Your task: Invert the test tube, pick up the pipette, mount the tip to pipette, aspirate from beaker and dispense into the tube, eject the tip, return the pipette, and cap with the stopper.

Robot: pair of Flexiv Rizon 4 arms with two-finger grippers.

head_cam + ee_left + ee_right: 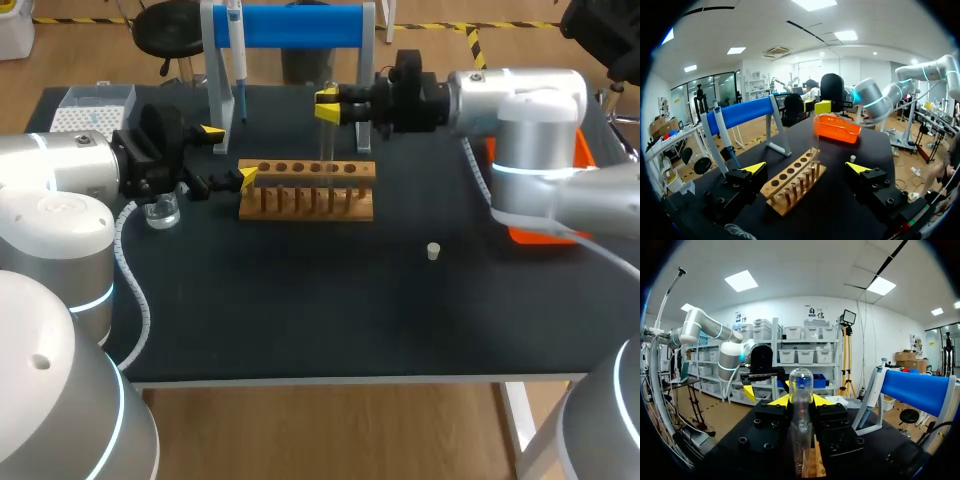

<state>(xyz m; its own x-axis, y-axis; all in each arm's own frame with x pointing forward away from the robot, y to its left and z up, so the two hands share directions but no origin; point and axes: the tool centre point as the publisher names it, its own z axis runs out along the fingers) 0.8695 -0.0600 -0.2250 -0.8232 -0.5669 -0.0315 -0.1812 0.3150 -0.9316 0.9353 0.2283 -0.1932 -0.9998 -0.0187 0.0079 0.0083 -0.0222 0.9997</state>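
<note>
- Above the rack, we are clamping our right end effector on the test tube, rounded end up.
- At the rack's left end, we are holding our left end effector with its fingers apart.
- Right of the rack, the stopper is lying on the surface.

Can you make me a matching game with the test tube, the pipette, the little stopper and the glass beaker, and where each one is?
Things:
1. test tube
2. pipette
3. stopper
4. beaker

Places:
A. hanging on the stand with the blue bar
B. standing close by the left gripper
C. lying all alone on the black table
D. held in the right gripper

Pairs: 1-D, 2-A, 3-C, 4-B.
</note>
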